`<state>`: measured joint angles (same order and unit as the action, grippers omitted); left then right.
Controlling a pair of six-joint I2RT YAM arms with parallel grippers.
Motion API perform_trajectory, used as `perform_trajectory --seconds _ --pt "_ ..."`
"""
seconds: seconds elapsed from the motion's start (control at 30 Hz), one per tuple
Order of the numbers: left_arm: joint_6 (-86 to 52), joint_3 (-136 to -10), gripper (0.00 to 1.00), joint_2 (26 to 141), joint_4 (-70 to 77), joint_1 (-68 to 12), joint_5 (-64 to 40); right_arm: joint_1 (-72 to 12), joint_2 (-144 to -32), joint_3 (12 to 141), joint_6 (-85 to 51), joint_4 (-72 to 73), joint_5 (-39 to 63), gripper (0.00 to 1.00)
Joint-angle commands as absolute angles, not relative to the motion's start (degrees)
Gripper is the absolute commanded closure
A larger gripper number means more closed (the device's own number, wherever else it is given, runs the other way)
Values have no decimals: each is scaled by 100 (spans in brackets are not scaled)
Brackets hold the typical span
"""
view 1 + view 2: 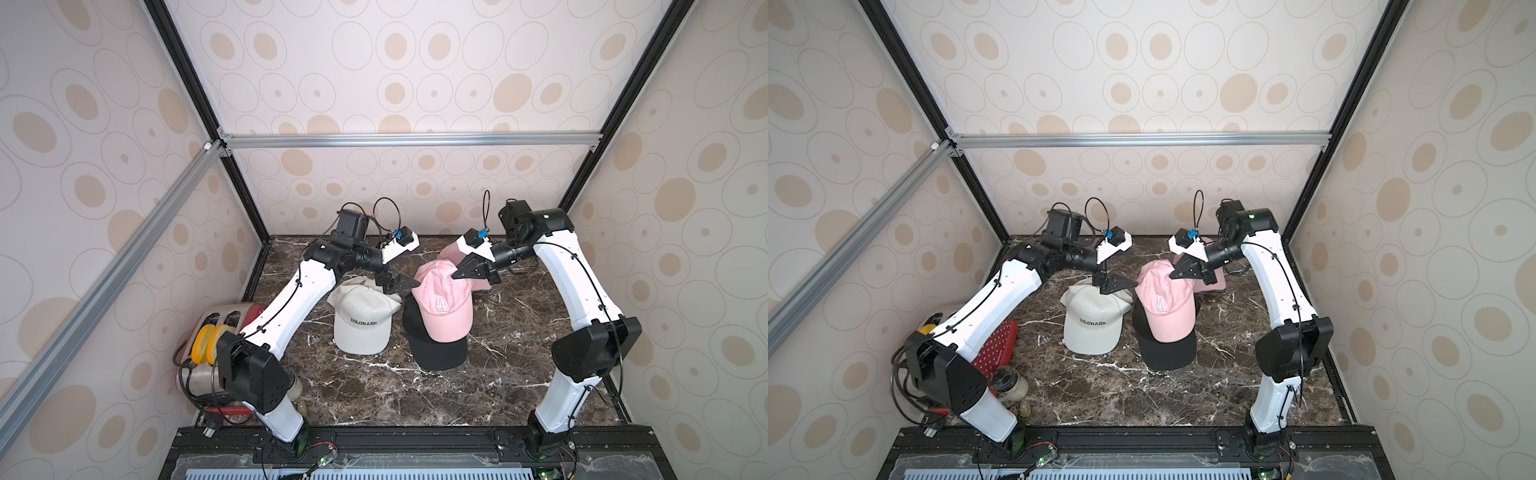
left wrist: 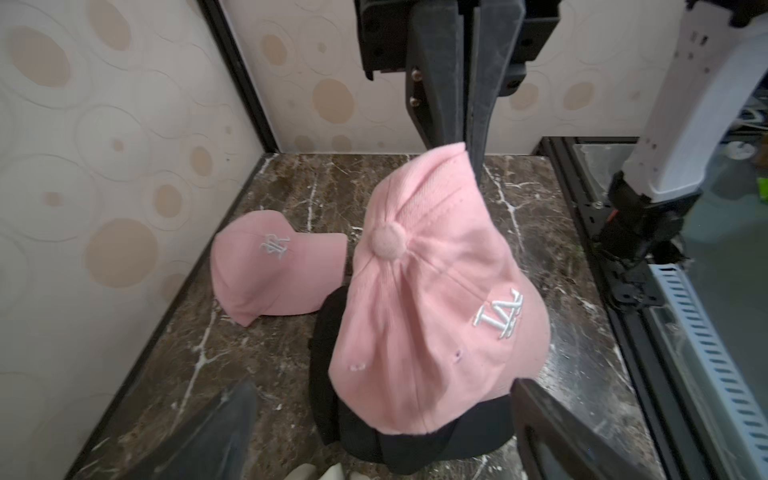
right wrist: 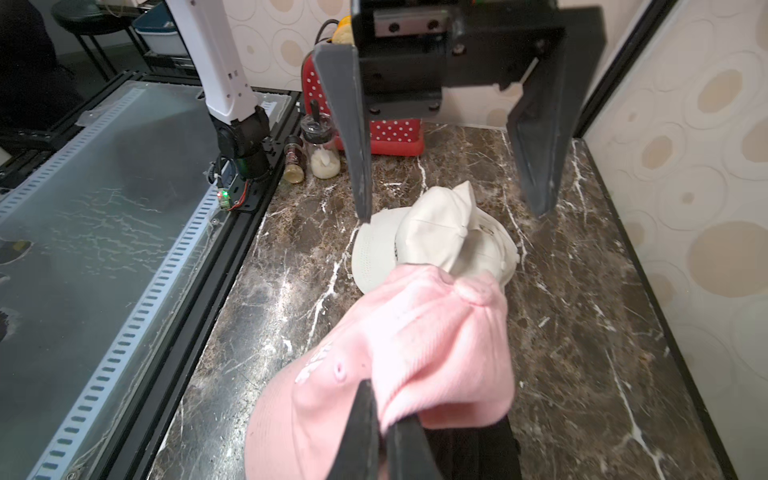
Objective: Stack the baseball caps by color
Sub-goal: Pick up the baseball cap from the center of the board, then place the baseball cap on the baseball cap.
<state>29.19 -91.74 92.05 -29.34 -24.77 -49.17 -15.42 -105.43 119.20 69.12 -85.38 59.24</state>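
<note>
Marble (image 1: 374, 395): R jaws on pink cap (image 1: 444, 303)

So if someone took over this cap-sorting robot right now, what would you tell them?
Left hand: open, empty, beside the LA pink cap.
Right hand: shut on the crown of the LA pink cap, which hangs above the black pile.
The other pink cap lies alone near the back wall.
Done: white and black look stacked.
Left: move the LA pink cap onto the other pink cap.
</note>
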Motion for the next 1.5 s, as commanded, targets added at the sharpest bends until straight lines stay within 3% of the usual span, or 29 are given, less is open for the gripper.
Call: perform_trajectory --seconds 0.0,0.17,0.3,0.5,0.87,1.47 --pt "1739 -8907 1 8930 -1462 -2460 -4072 -1226 -10749 12224 6634 -8712 6039 100" --pt "456 -8123 1 8695 -51 -2463 -2925 -551 -11011 12496 6240 -8255 6316 100" --pt "-82 -7769 1 8729 505 -2459 -2810 -97 -11414 12903 5985 -8080 6405 100" --pt "-682 -7813 1 9044 693 -2471 -2698 289 -12342 14224 6510 -8870 6640 100" --pt "-1680 -7841 1 9583 890 -2755 -1835 545 -13754 15225 6809 -8909 7282 100" --pt "-1238 -7919 1 9886 407 -2749 -1383 555 -14811 15679 6338 -8134 7478 100"
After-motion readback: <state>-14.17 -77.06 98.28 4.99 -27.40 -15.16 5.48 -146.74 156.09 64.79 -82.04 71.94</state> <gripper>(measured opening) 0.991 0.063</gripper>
